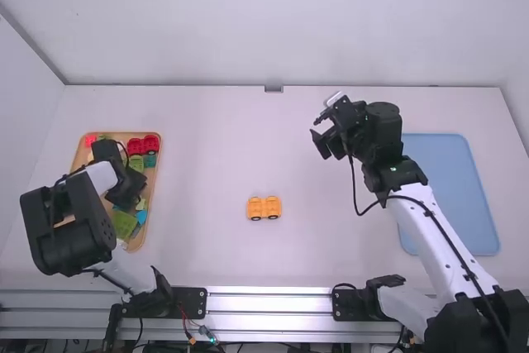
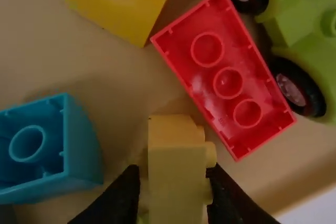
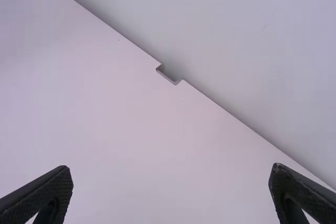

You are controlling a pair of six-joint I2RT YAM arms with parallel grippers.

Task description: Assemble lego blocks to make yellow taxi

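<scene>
On the wooden tray's loose blocks, my left gripper (image 1: pixel 124 194) is lowered at the table's left side. Between its close-set fingertips, the left gripper (image 2: pixel 176 195) is shut on a yellow brick (image 2: pixel 177 169), studs facing sideways. A yellow-orange wheeled car base (image 1: pixel 264 207) stands alone near the table's middle. Farther back and to the right, my right gripper (image 1: pixel 325 135) is held above the table; in its wrist view the right gripper (image 3: pixel 170 192) is open, its fingers wide apart with nothing between them.
The wooden tray (image 1: pixel 154 173) holds red and green wheeled pieces and several blocks. Around the held brick lie a red brick (image 2: pixel 252 114), a blue brick (image 2: pixel 81 150), a curved yellow piece (image 2: pixel 115 1) and a green wheeled base (image 2: pixel 294 30). A blue tray (image 1: pixel 450 196) lies right.
</scene>
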